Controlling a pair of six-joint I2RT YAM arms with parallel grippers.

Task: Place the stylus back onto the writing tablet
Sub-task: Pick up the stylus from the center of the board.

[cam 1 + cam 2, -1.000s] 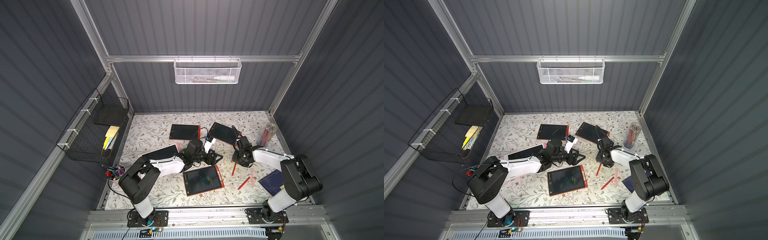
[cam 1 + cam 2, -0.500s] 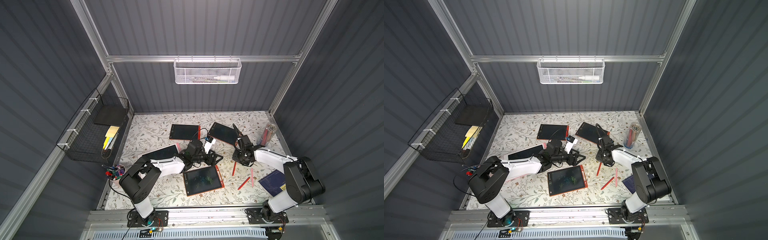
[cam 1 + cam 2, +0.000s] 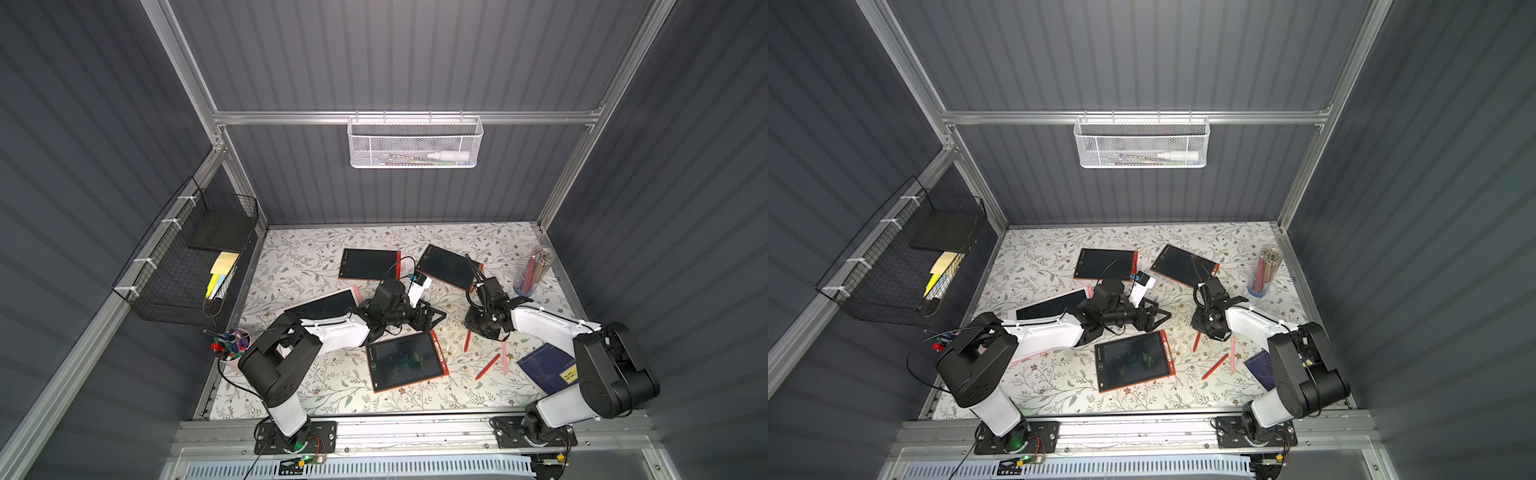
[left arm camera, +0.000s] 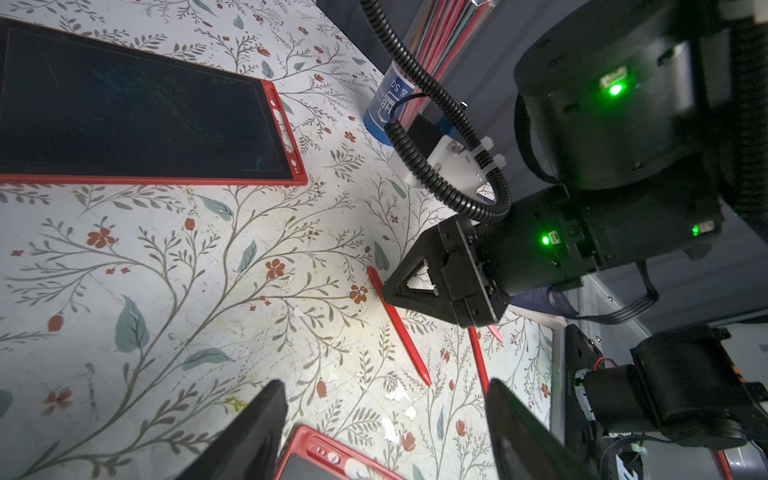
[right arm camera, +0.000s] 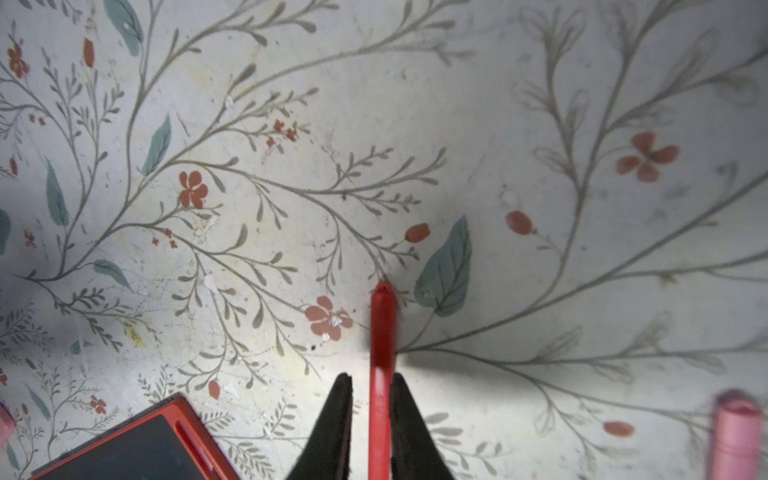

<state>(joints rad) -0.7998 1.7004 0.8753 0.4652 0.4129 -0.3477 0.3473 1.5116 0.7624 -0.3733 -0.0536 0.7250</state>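
Right end effector straddles one end of the red stylus with its fingers slightly apart. A sliver of bench shows between one finger and the shaft; on the other side I cannot tell touch from gap. The stylus lies flat on the bench, off the writing tablet and near its right edge. In both top views its far end is hidden under the end effector.

Above the tablet's far edge, the left end effector has its fingers wide apart with nothing between them. Its wrist view cuts the tablet down to a red corner.

Right of the stylus lie a second red stylus and a pink stylus, which is blurred and cut off in the right wrist view. The right arm partly covers a blue notebook.

At the near left a cup holds coloured markers, half hidden behind the left arm. A pink-edged tablet lies partly under that arm.

Farther back, one far tablet lies flat, and a cable crosses the second far tablet. At the far right a clear tube holds pencils.

On the left wall a black wire basket holds yellow paper and a flat black thing. On the back rail a white mesh basket holds a white tube and thin things too small to make out.
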